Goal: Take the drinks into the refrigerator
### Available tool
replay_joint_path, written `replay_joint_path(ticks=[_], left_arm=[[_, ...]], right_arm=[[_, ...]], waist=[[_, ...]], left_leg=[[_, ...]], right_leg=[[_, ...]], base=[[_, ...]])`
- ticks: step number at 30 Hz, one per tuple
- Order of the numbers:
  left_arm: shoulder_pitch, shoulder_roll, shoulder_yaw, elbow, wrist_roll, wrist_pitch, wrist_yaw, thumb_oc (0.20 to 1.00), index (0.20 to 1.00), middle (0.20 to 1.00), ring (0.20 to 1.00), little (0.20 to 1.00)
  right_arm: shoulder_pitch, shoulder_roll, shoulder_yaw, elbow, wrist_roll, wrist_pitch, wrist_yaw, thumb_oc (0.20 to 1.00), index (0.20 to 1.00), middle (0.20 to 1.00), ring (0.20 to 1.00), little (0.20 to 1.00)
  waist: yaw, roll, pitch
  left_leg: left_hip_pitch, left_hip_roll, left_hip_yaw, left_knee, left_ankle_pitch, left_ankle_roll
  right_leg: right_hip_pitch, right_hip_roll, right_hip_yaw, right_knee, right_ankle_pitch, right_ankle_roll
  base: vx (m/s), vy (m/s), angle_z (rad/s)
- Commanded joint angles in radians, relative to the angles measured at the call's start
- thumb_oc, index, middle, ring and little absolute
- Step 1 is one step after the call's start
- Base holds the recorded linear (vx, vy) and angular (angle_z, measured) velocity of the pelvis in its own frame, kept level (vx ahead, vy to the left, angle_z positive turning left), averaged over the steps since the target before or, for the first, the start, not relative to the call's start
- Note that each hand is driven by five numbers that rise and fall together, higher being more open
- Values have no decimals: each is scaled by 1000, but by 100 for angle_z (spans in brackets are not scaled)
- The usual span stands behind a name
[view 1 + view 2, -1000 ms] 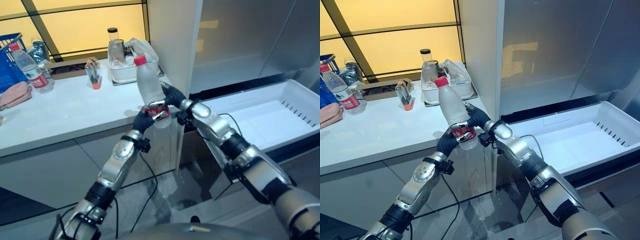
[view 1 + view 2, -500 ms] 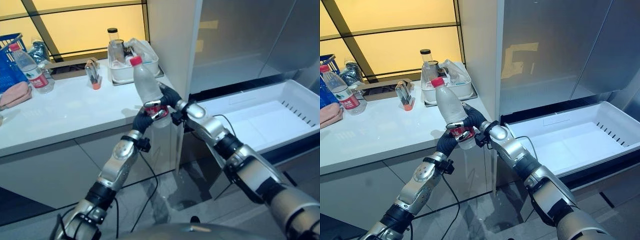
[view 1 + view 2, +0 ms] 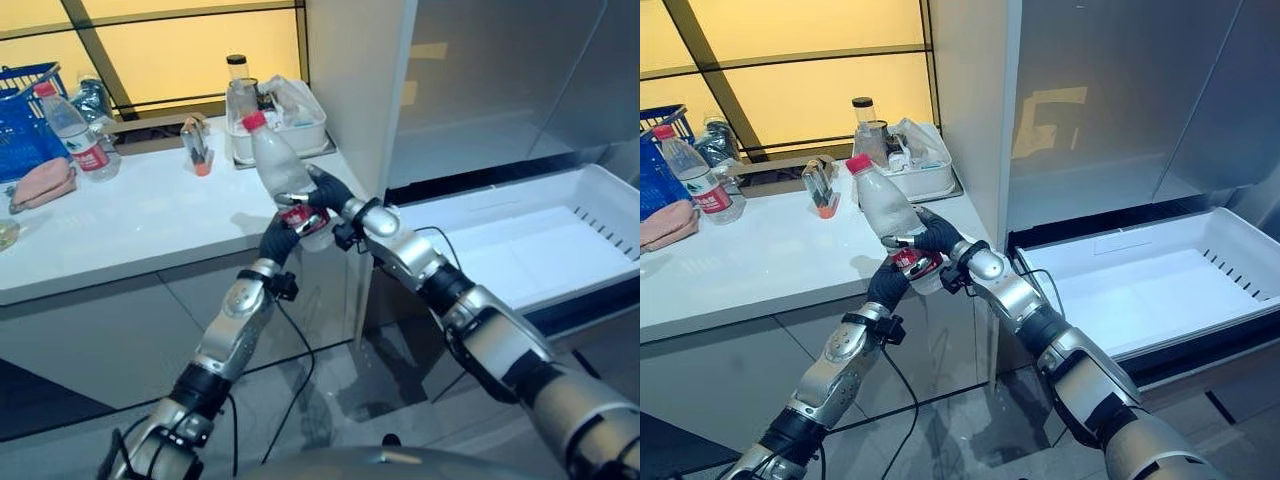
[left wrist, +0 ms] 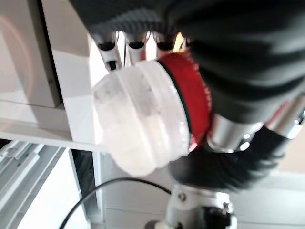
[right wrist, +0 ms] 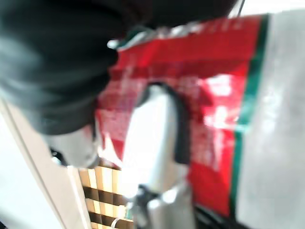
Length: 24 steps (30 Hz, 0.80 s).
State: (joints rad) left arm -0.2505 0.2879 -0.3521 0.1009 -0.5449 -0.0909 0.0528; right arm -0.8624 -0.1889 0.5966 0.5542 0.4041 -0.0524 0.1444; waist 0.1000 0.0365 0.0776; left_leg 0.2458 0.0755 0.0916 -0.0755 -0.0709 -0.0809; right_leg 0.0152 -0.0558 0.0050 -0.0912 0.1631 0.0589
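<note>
White counter (image 3: pixel 150 215) runs along the left, carrying a blue basket (image 3: pixel 25 100), a second bottle (image 3: pixel 75 135) and a white tub (image 3: pixel 285 130). Left hand (image 3: pixel 280 232) and right hand (image 3: pixel 328 192) both curl round the water bottle (image 3: pixel 275 170), cap tilted up-left, held between them past the counter edge. Open refrigerator drawer (image 3: pixel 600 195) lies well to the right; an upright side panel stands between.

I see the white desk (image 3: pixel 150 225) carrying a blue basket (image 3: pixel 20 125), a water bottle (image 3: pixel 75 135), a pink cloth (image 3: pixel 45 180), a small orange-based holder (image 3: pixel 197 150) and a white tray (image 3: pixel 285 125) (holding a jar, bag).
</note>
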Motion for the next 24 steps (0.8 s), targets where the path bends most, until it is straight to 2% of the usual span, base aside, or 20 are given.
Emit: replay_joint_path(ticks=[1,5,7,8,9,15,24], left_arm=[[-212,-45,-123,-188,33,-122,-70,200,200,200,200,200],[-212,-48,-126,-179,26,-121,-67,200,200,200,200,200],[-208,-49,-123,-173,27,-122,-64,329,329,329,329,329],[-206,-48,-121,-170,25,-121,-64,762,762,762,762,762],[-201,-49,-118,-165,22,-120,-63,1000,1000,1000,1000,1000],[-165,-50,-96,-153,20,-128,-54,1000,1000,1000,1000,1000],[-33,-31,-59,-151,10,-120,-77,1000,1000,1000,1000,1000]], right_arm=[[-131,30,-7,101,-21,-13,-33,200,200,200,200,200],[-118,23,-23,98,-7,-17,-44,200,200,200,200,200],[-112,16,-30,95,-3,-19,-50,200,200,200,200,200],[-109,13,-35,96,0,-20,-52,200,200,200,200,200],[-107,8,-39,90,5,-21,-55,200,200,200,200,200],[-70,-29,-69,60,31,-31,-65,200,200,200,200,200],[21,-141,-157,-2,80,-54,-82,200,200,200,200,200]], waist=[[15,-33,-31],[15,-33,-30],[13,-33,-29],[13,-33,-29],[12,-33,-29],[11,-33,-27],[12,-35,-18]], left_leg=[[-92,-64,-17,31,12,78],[-93,-65,-18,29,13,79],[-93,-64,-18,29,13,80],[-93,-64,-18,30,12,80],[-93,-65,-18,30,12,80],[-94,-67,-16,30,11,81],[-91,-68,-18,31,0,83]], right_leg=[[86,-22,-34,85,-120,35],[85,-24,-33,82,-119,36],[85,-25,-33,83,-118,37],[84,-25,-33,83,-118,37],[84,-26,-32,83,-117,37],[83,-27,-32,82,-117,38],[87,-27,-30,75,-123,42]], base=[[0,0,0],[0,0,0],[0,0,0],[0,0,0],[0,0,0],[0,0,0],[12,3,3]])
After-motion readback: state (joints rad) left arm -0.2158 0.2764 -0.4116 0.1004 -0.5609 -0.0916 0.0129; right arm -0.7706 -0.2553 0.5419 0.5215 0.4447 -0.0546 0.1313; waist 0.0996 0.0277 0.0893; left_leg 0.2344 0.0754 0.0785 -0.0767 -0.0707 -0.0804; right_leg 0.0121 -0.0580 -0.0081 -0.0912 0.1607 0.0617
